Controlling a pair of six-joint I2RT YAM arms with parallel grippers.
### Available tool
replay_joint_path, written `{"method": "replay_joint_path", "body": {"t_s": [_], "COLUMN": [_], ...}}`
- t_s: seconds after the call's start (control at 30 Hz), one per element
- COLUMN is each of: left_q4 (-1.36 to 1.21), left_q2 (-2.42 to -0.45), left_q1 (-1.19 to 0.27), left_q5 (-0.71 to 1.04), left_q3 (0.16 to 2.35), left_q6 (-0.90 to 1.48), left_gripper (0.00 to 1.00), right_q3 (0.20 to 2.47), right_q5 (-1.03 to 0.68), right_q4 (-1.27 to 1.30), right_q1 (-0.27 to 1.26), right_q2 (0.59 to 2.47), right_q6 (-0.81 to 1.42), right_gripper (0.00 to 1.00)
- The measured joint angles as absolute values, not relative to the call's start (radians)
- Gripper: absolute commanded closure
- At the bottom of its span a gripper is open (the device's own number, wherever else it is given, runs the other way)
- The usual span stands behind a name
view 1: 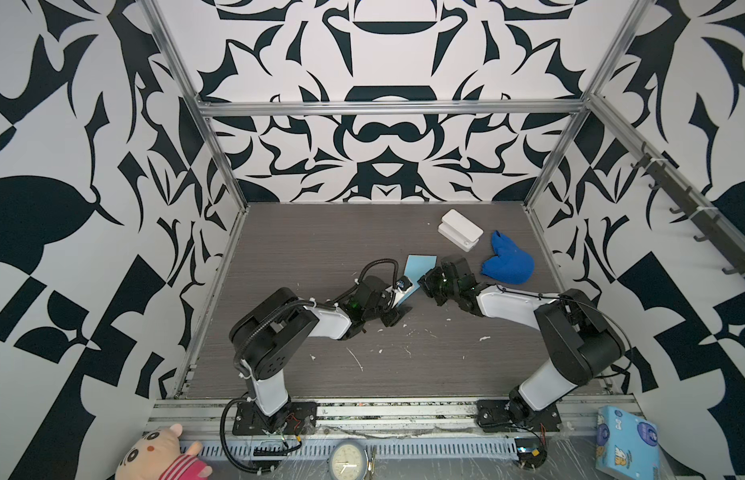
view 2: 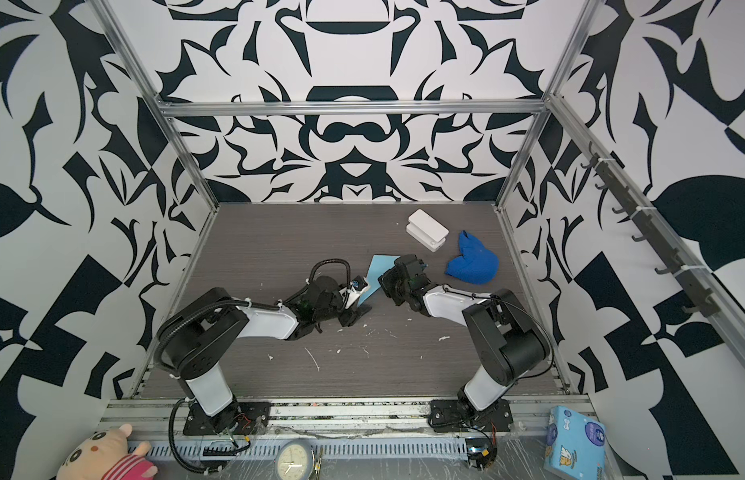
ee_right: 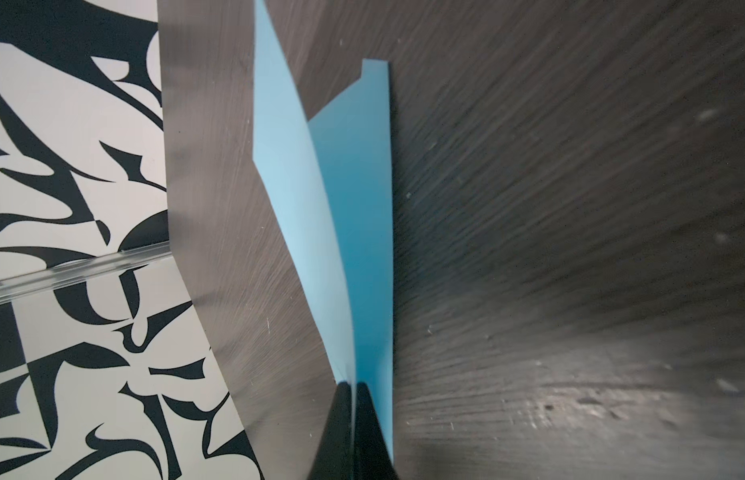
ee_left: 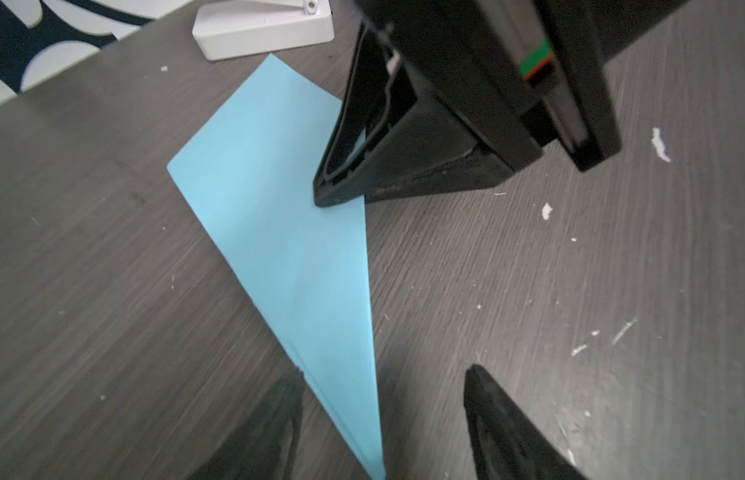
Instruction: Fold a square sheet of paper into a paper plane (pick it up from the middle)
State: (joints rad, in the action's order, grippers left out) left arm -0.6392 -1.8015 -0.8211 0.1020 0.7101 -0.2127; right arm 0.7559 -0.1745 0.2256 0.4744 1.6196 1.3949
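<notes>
The light-blue sheet of paper (view 1: 420, 265) (view 2: 381, 266) is folded into a long pointed triangle and lies mid-table between both arms. My right gripper (view 1: 425, 284) (view 2: 384, 280) (ee_right: 350, 384) is shut on the folded edge. In the right wrist view two layers of the paper (ee_right: 362, 249) spread away from the pinch in a V. In the left wrist view the right gripper (ee_left: 325, 199) rests on the paper (ee_left: 279, 199). My left gripper (view 1: 400, 306) (view 2: 358, 309) (ee_left: 383, 376) is open, its fingers standing either side of the paper's narrow tip without touching it.
A white hinged box (view 1: 460, 230) and a royal-blue cloth lump (view 1: 508, 262) lie at the back right. White scraps (view 1: 412, 332) dot the dark wood-grain table (view 1: 304, 249). Off the front edge are a printed box (view 1: 626, 440), a plush toy (view 1: 159, 455) and a clock (view 1: 348, 459).
</notes>
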Motion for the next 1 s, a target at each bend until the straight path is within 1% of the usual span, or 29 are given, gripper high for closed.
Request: {"method": "replay_joint_path", "body": {"t_s": [0.1,0.2,0.3,0.43,0.53,0.6,0.67,0.73,0.83,0.9,1.0], "left_q4": [-0.689,-0.727,-0.763,-0.794,-0.806,-0.812,-0.815,-0.819,-0.818,-0.818,-0.818], "left_q2": [-1.845,-1.884,-1.912,-1.937,-1.939,-1.939,-1.939,-1.939,-1.939,-1.939,-1.939], "left_q1": [-0.826,-0.828,-0.830,-0.833,-0.834,-0.834,-0.834,-0.834,-0.834,-0.834,-0.834], "left_q5": [0.082,0.065,0.054,0.041,0.037,0.030,0.023,0.021,0.022,0.022,0.022], "left_q3": [0.711,0.717,0.718,0.720,0.720,0.720,0.720,0.720,0.720,0.720,0.720], "left_q6": [-0.247,-0.267,-0.281,-0.290,-0.292,-0.293,-0.296,-0.301,-0.311,-0.316,-0.323], "left_gripper": [0.50,0.54,0.60,0.62,0.65,0.67,0.70,0.72,0.76,0.77,0.78], "right_q3": [0.756,0.756,0.760,0.766,0.766,0.767,0.773,0.788,0.812,0.822,0.823], "right_q5": [-0.175,-0.175,-0.178,-0.179,-0.179,-0.179,-0.181,-0.182,-0.183,-0.190,-0.213], "right_q4": [0.210,0.200,0.194,0.185,0.183,0.178,0.163,0.137,0.104,0.095,0.086], "right_q1": [0.475,0.476,0.476,0.476,0.476,0.476,0.476,0.476,0.473,0.466,0.448], "right_q2": [1.623,1.626,1.633,1.640,1.640,1.640,1.640,1.640,1.640,1.640,1.641], "right_q6": [1.411,1.425,1.439,1.450,1.457,1.459,1.452,1.430,1.370,1.332,1.293], "right_gripper": [1.00,1.00,1.00,1.00,0.99,0.91,0.79,0.70,0.68,0.69,0.73]}}
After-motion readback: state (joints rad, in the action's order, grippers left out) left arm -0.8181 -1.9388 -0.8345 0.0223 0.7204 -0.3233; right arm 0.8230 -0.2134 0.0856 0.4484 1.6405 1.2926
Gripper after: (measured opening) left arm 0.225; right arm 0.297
